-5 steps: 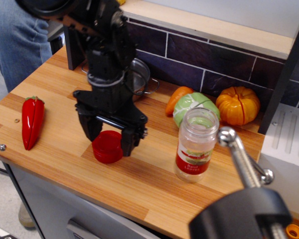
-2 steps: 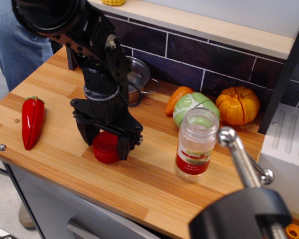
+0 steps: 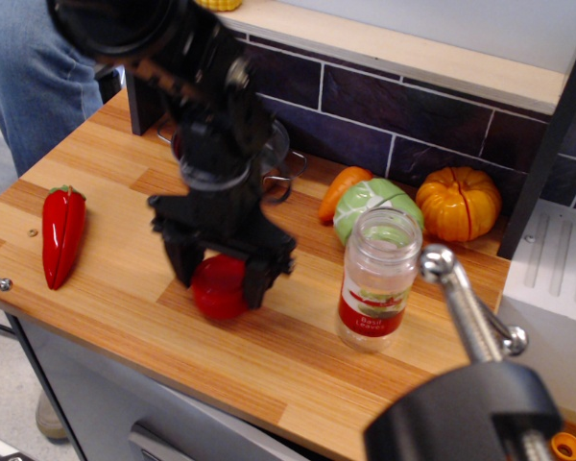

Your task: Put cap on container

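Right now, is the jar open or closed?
Open. The container stands upright with a bare neck; the cap is apart from it, between the fingers of the gripper over the counter.

A kitchen mock-up is suggested: a wooden bench [image 3: 298, 370] is backed by dark tiles [image 3: 384, 106], with a steel pan [image 3: 274, 144] at twelve o'clock and pumpkins [image 3: 458, 202] at two o'clock.
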